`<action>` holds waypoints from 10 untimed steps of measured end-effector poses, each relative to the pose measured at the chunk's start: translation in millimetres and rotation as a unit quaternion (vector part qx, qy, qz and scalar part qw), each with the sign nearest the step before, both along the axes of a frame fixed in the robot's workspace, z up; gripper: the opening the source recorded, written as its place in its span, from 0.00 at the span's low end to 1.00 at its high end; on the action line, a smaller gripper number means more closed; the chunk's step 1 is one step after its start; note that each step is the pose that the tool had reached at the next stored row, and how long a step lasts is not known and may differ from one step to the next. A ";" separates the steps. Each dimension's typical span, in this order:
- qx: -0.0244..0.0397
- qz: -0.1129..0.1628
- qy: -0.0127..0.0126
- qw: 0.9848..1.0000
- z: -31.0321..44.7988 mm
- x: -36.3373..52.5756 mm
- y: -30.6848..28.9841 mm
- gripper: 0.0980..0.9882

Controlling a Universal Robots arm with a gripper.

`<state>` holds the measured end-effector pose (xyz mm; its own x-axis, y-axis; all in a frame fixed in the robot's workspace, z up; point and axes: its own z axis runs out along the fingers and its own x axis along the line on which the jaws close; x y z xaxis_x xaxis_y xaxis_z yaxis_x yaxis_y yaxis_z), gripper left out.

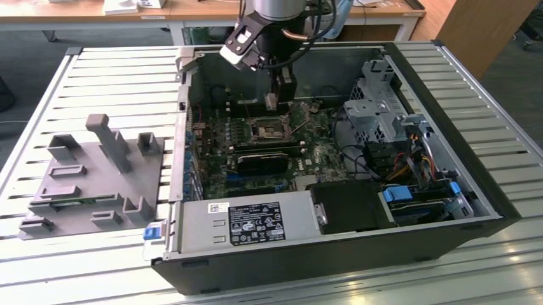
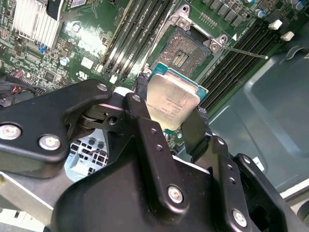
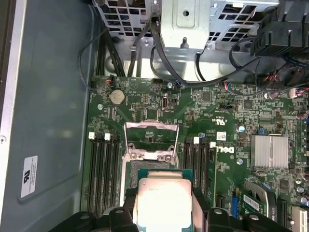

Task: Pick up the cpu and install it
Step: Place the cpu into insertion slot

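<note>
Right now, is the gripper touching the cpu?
Touching. In the second wrist view the gripper has its black fingers pressed against opposite edges of the cpu, holding it off the socket.

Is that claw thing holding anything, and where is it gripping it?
The gripper holds the cpu, its fingers pinching two opposite edges of the chip, near the open socket.

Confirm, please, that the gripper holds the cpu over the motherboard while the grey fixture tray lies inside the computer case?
Not quite: the grey fixture tray lies outside the computer case, on the slatted table at the exterior view's left. The gripper does hold the cpu over the motherboard.
</note>
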<state>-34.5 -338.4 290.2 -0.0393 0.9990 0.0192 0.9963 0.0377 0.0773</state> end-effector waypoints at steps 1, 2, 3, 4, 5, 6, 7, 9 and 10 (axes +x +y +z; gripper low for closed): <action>0.000 0.000 0.000 1.000 -1.2 0.0 0.1 0.49; 0.000 0.000 0.000 1.000 -2.5 0.0 0.2 0.49; 0.000 0.000 0.000 1.000 -4.1 0.0 0.3 0.49; 0.000 0.000 0.000 1.000 -5.7 0.0 0.5 0.49; 0.000 0.000 0.000 1.000 -7.2 -0.1 0.8 0.49; 0.000 0.000 0.000 1.000 -8.6 -0.1 1.1 0.49; 0.000 0.000 0.000 1.000 -9.9 0.0 1.8 0.49; 0.000 0.000 0.000 1.000 -11.9 0.0 3.7 0.49; 0.000 0.000 0.000 1.000 -12.9 -0.1 5.0 0.49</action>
